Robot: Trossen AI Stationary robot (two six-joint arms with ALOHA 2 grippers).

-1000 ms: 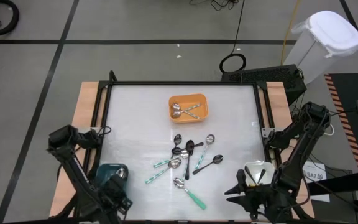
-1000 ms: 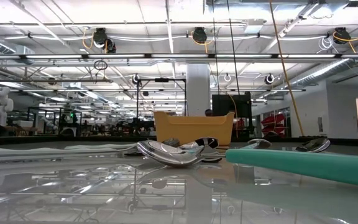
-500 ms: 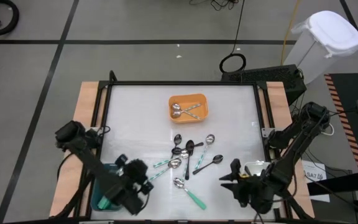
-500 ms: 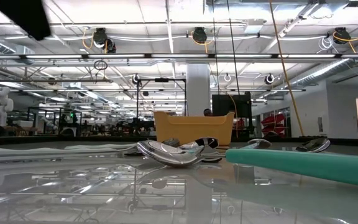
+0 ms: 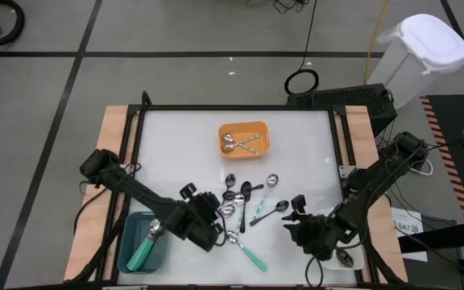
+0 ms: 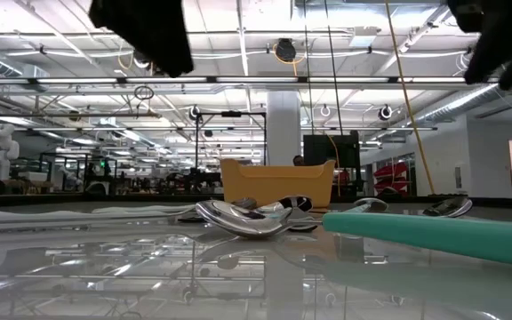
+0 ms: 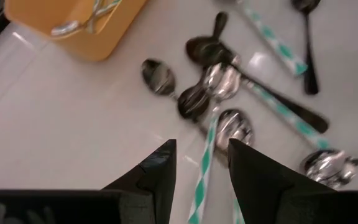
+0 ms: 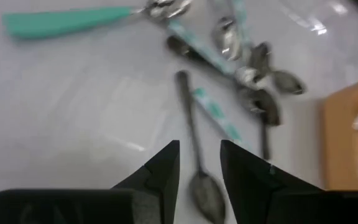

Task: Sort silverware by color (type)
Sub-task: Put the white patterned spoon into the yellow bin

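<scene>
While both end effectors hang over the near bench [image 5: 176, 145], the left end effector [image 7: 199, 163] and right end effector [image 8: 199, 163] are seen parted and empty. Mixed spoons [image 5: 246, 197] are clustered mid-bench; beyond, two lie in the orange tray [image 5: 258, 150].

White table [image 5: 176, 153]: orange tray [image 5: 245, 139], teal tray [image 5: 145, 243], white tray [image 5: 349, 256], spoon cluster [image 5: 244, 203] mid-table.
</scene>
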